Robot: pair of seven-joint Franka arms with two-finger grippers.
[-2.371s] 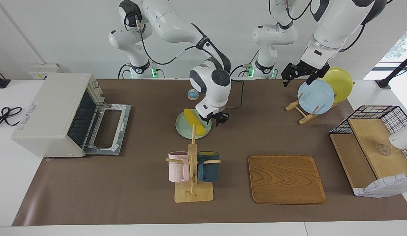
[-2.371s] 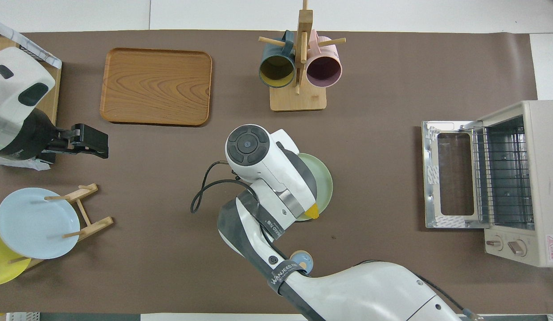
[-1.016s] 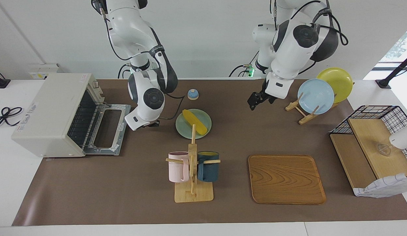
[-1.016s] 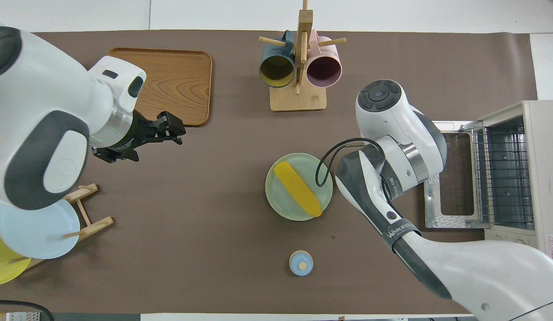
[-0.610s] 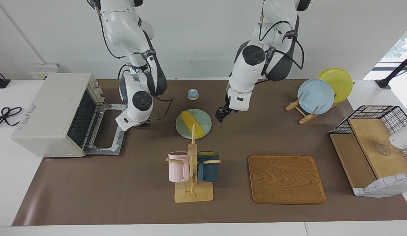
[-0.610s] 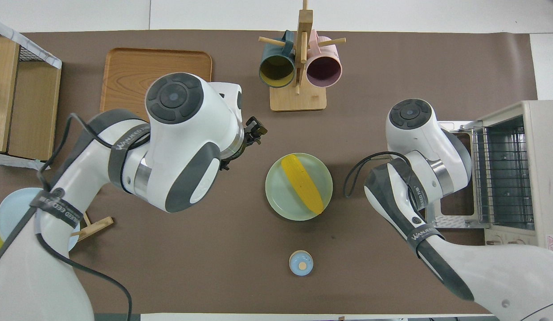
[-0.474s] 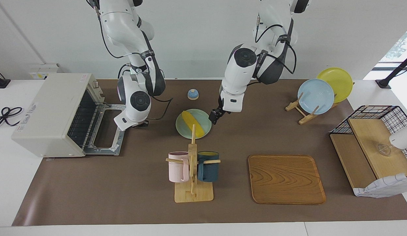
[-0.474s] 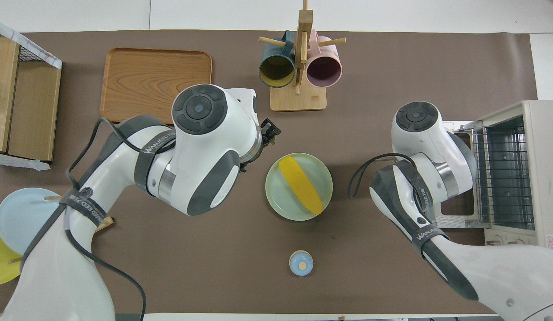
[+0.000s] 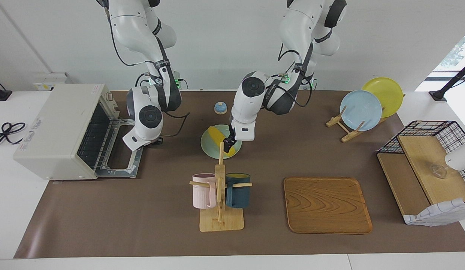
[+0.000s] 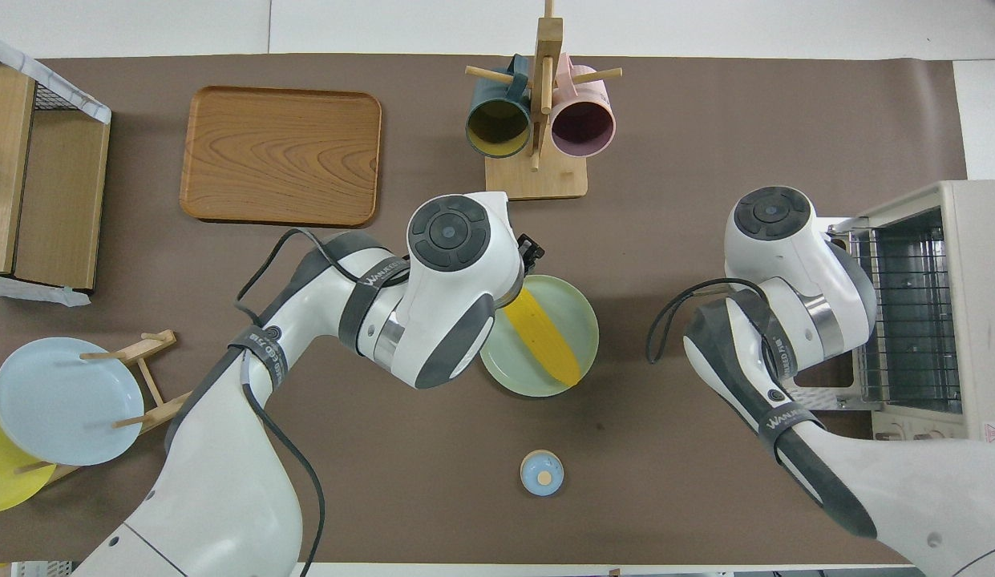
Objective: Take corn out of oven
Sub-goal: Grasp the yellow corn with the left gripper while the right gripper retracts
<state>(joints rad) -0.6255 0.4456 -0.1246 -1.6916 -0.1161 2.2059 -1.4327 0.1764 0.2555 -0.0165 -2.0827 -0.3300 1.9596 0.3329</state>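
The yellow corn (image 9: 216, 137) (image 10: 549, 340) lies across a mint-green plate (image 9: 207, 147) (image 10: 584, 319) at mid-table, outside the oven. The off-white oven (image 9: 58, 129) (image 10: 974, 320) stands at the right arm's end with its door (image 9: 121, 155) folded down and its wire rack (image 10: 906, 312) bare. My left gripper (image 9: 228, 144) hangs open, low over the corn's end that is farther from the robots; I cannot tell whether it touches. My right gripper (image 9: 158, 141) is shut on nothing, just above the mat beside the oven door, and its hand hides it in the overhead view.
A wooden mug rack (image 9: 220, 210) with a pink and a dark blue mug stands farther from the robots than the plate. A wooden tray (image 9: 326, 204), a plate stand (image 9: 361, 108) with blue and yellow plates, a wire basket (image 9: 427, 129) and a small blue bell (image 9: 220, 108) are around.
The left arm swung from the plate stand across the table to over the corn. The right gripper left the plate and moved to the oven door. The corn stays on the plate.
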